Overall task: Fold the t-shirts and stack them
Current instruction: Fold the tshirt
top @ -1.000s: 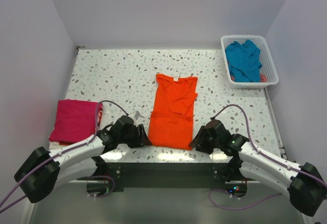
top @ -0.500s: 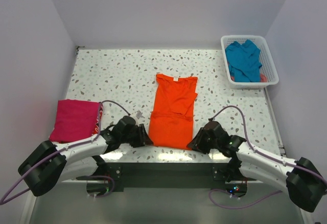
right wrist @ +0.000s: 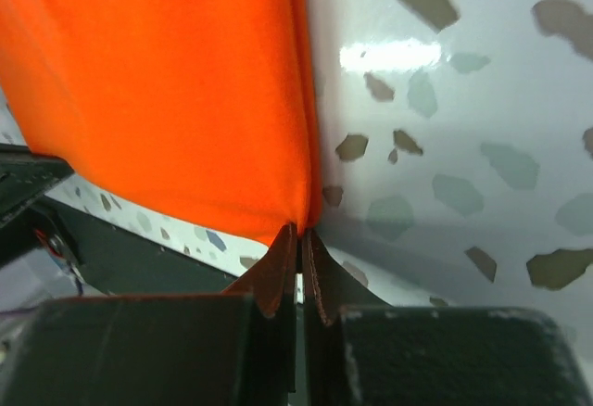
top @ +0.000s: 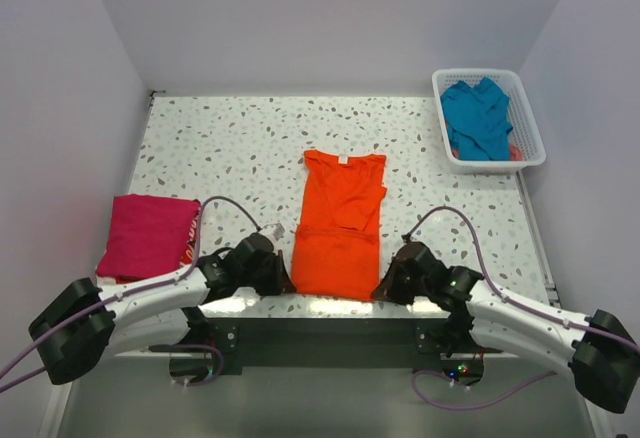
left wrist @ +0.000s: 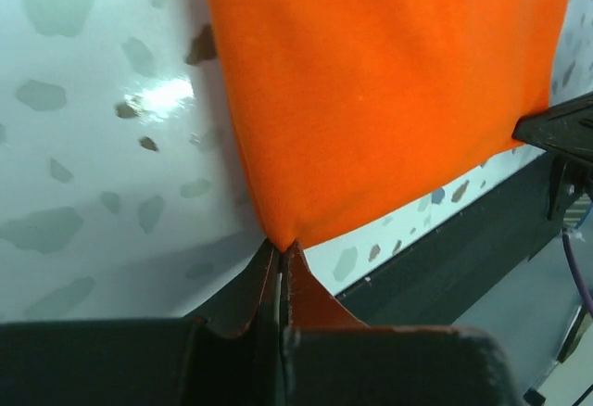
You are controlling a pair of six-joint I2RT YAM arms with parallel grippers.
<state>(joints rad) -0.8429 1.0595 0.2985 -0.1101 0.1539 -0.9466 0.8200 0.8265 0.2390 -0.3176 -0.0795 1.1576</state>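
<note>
The orange t-shirt (top: 338, 226) lies flat in the middle of the table, sides folded in, collar at the far end. My left gripper (top: 284, 280) is shut on its near left bottom corner (left wrist: 278, 239). My right gripper (top: 381, 289) is shut on its near right bottom corner (right wrist: 301, 225). Both corners sit at the table's near edge. The magenta-pink t-shirt (top: 146, 235) lies folded at the left edge. The teal-blue t-shirt (top: 478, 118) lies crumpled in the white basket (top: 448, 153).
The basket stands at the far right corner of the speckled table (top: 220, 148). The table's near edge (left wrist: 445, 204) and the dark frame below it lie right under both grippers. Grey walls close in the left, far and right sides.
Both grippers have moved toward the near edge, pulling the orange shirt's bottom hem with them. The shirt has slid slightly nearer and lies straighter. The pink and teal shirts have not moved.
</note>
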